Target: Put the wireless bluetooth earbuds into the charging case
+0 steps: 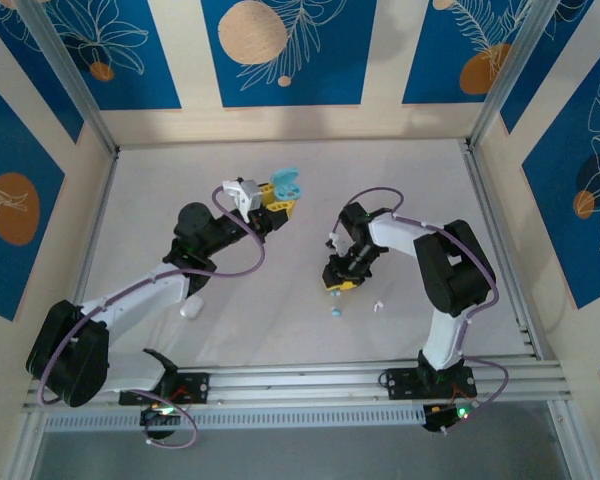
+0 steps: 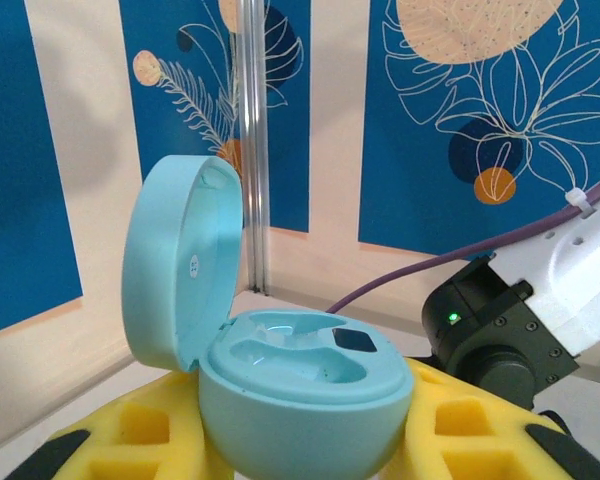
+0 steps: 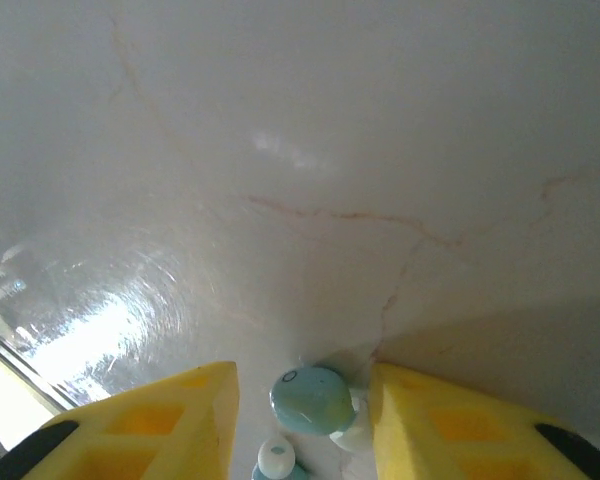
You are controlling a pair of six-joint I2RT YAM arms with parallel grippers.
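The charging case [image 2: 305, 385], light blue with its lid [image 2: 180, 265] swung up, was seen clamped between the yellow pads of the left gripper [image 1: 277, 205] and held above the table [image 1: 410, 190], well short of the back wall [image 1: 280, 122]. The right gripper [image 1: 337, 284] was lowered to the table near its middle. Its fingers [image 3: 170, 425] were parted, and a light blue earbud [image 3: 310, 400] lay between them, close against one finger and clear of the other. A second bud [image 3: 277, 458] was seen just beside it. Bare table was left open around the left gripper, out to the side rail [image 1: 492, 230].
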